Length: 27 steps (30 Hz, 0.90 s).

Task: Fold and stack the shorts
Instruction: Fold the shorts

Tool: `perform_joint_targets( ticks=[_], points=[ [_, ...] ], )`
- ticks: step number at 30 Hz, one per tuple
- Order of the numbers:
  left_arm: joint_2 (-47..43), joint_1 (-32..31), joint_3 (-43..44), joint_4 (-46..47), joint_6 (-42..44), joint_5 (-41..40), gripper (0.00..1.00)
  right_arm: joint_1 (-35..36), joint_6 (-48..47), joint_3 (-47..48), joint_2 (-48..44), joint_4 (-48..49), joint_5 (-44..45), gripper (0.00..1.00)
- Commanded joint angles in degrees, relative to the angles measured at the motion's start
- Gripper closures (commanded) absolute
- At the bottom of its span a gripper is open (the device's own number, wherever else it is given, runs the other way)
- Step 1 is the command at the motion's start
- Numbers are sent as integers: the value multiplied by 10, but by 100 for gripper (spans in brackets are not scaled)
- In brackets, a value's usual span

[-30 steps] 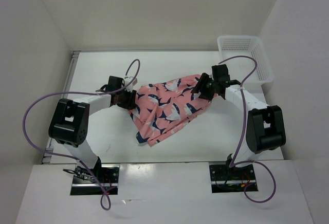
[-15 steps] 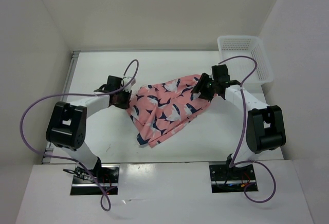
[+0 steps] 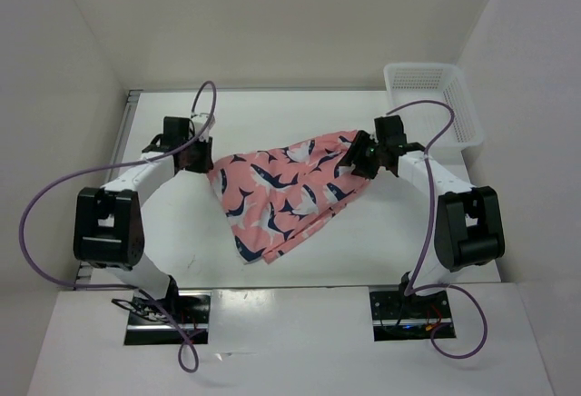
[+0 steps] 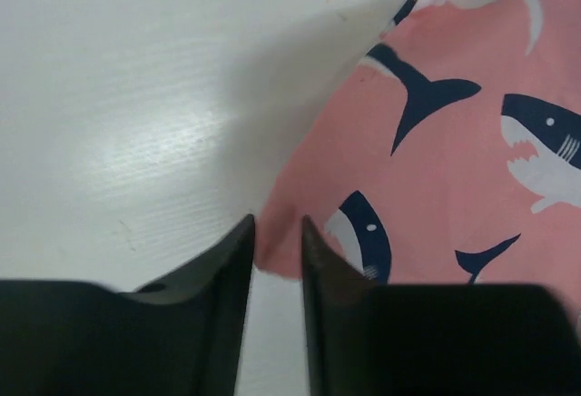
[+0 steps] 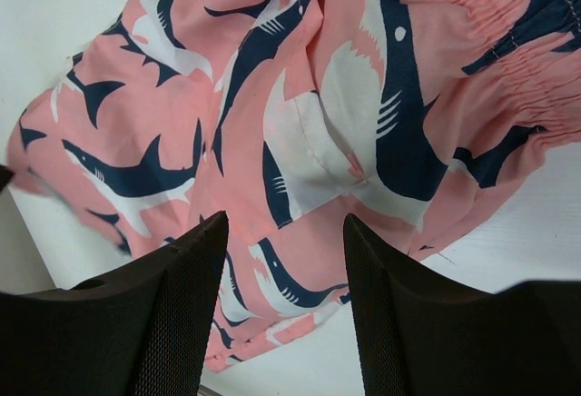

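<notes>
Found left gripper parted only narrowly, a corner of the shorts lying in the gap at the tips; could not tell whether pinched. Found right gripper spread wide over the cloth, near the gathered waistband. Saw the shorts lying rumpled on the table between both grippers, basket at the far right corner.

The salmon-pink, shark-printed shorts lie rumpled, spread wide, waistband at right.

shorts: soft cloth, matt | table: smooth, semi-gloss | basket: plastic mesh
</notes>
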Motion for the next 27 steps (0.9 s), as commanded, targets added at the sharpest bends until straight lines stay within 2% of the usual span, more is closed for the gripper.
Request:
perform_joint_targets(
  ticks=[1,2,3,5,8,11,12,14,16,22,26,27],
  points=[
    [12,5,15,4,3,39,61,-6,-9,-2,-15,25,1,41],
    [3,5,15,4,3,39,48,-6,-9,-2,-30,18,1,39],
    [-8,5,15,-1,3,32,26,-6,-9,3,-39,11,6,33],
    [-46,5,15,-14,3,32,18,-6,-9,3,-68,2,20,31],
    [-108,-1,-7,-36,3,26,20,-6,3,-24,-112,-11,31,33],
    [-178,-9,-59,-45,3,56,34,-6,14,-64,-148,-11,36,33],
    [-205,-16,-73,-45,3,79,34,-6,21,-71,-156,-11,36,33],
    [-224,-26,-103,-45,3,106,34,-25,38,-78,-156,-11,46,32],
    [-236,-52,-134,-45,3,130,31,-38,51,-78,-134,9,40,25],
    [-220,-164,-141,-21,3,148,24,-45,73,-17,-40,29,76,30],
    [-184,-221,-141,-14,3,148,19,-73,73,-19,14,44,107,12],
    [-184,-230,-141,-14,3,148,19,-73,73,-19,21,53,107,10]
  ],
)
